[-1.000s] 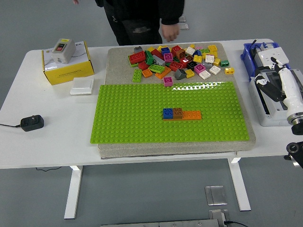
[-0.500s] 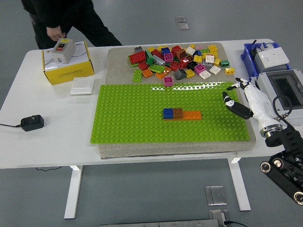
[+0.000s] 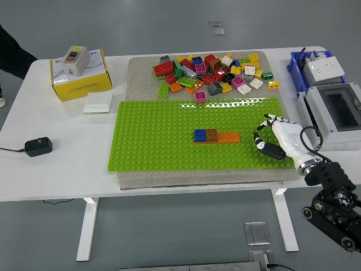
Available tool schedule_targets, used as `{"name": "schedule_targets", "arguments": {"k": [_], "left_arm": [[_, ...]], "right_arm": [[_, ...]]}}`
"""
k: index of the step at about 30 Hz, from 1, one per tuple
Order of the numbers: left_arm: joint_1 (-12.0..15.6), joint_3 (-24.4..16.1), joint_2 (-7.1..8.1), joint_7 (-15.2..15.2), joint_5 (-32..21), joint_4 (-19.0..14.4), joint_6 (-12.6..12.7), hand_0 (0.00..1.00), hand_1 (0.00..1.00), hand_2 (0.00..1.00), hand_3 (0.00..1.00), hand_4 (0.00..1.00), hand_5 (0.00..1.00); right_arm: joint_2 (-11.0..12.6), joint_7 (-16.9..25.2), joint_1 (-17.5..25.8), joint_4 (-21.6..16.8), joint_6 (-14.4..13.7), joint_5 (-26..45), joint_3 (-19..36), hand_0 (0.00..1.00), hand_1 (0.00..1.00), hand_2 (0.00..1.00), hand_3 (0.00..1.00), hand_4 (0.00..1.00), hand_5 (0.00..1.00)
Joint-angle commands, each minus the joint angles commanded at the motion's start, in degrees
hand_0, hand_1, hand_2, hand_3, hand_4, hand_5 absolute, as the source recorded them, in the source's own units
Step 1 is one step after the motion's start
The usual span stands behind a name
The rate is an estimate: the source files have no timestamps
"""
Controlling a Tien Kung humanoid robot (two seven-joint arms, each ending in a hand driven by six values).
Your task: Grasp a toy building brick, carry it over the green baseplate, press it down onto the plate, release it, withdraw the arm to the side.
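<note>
The green baseplate [image 3: 169,141] lies on a grey mat in the middle of the table. A short row of a blue, a brown and an orange brick [image 3: 216,136] sits on it, right of centre. A pile of loose coloured bricks [image 3: 211,72] lies on the mat behind the plate. My right hand [image 3: 269,135] is over the plate's right end, right of the brick row, fingers spread and holding nothing. The left arm is out of view.
A yellow box [image 3: 80,78] with a grey switch on top and a white block [image 3: 98,103] stand at the back left. A black adapter [image 3: 38,147] lies at the left edge. A blue bin [image 3: 298,68] and a grey case [image 3: 333,113] stand at the right. A person's dark trouser leg and shoe show at the far left.
My right hand has moved left and toward the near edge, further over the plate's right end. The person has moved left, almost out of view.
</note>
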State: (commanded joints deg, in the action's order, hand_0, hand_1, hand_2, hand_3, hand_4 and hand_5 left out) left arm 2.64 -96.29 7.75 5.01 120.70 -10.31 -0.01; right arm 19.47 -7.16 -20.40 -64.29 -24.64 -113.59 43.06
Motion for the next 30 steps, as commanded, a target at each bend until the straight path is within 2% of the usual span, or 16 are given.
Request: {"name": "schedule_targets", "arguments": {"k": [1,5,9,18,19,24,25,30], "left_arm": [[0.03,-0.34,-0.01,-0.01,0.30,0.00,-0.01,0.635,0.605,0.571,0.711,0.456,0.634],[0.10,-1.22,0.15,-0.05,1.09,0.00,-0.02,0.635,0.605,0.571,0.711,0.456,0.634],[0.14,-1.28,0.39,-0.03,0.96,0.00,0.11,0.635,0.605,0.572,0.711,0.456,0.635],[0.20,-2.18,0.21,-0.35,1.52,0.00,0.30,0.635,0.605,0.573,0.711,0.455,0.636],[0.15,-2.22,0.27,-0.40,1.50,0.00,0.34,0.634,0.604,0.573,0.711,0.454,0.637],[-0.25,-2.69,0.60,-0.87,1.69,0.00,0.84,0.634,0.604,0.573,0.711,0.454,0.637],[-0.32,-3.20,0.59,-1.04,2.23,0.00,0.87,0.635,0.605,0.574,0.711,0.454,0.640],[-0.74,-4.26,0.59,-1.77,3.57,0.00,0.68,0.635,0.605,0.574,0.711,0.454,0.640]], "right_arm": [[0.07,0.07,-0.55,0.61,0.15,0.33,0.25,0.816,0.881,0.917,0.612,0.493,0.651],[0.93,0.15,-2.33,0.81,0.58,2.07,-0.33,0.816,0.881,0.917,0.612,0.493,0.651],[1.75,2.34,-2.20,-3.03,0.44,6.92,-0.26,0.817,0.885,0.923,0.610,0.522,0.666],[0.12,12.31,4.39,-10.72,-0.98,20.46,11.78,0.816,0.884,0.921,0.622,0.510,0.650],[0.13,12.85,4.90,-11.19,-0.98,21.40,12.84,0.739,0.805,0.866,0.674,0.492,0.640],[0.47,15.42,7.80,-14.27,-0.32,27.24,19.93,0.739,0.805,0.866,0.674,0.492,0.640],[0.61,15.63,8.01,-14.34,-0.03,28.28,21.16,0.671,0.738,0.837,0.679,0.491,0.634],[1.98,15.81,8.53,-14.60,2.27,30.80,27.63,0.671,0.738,0.837,0.679,0.491,0.634]]}}
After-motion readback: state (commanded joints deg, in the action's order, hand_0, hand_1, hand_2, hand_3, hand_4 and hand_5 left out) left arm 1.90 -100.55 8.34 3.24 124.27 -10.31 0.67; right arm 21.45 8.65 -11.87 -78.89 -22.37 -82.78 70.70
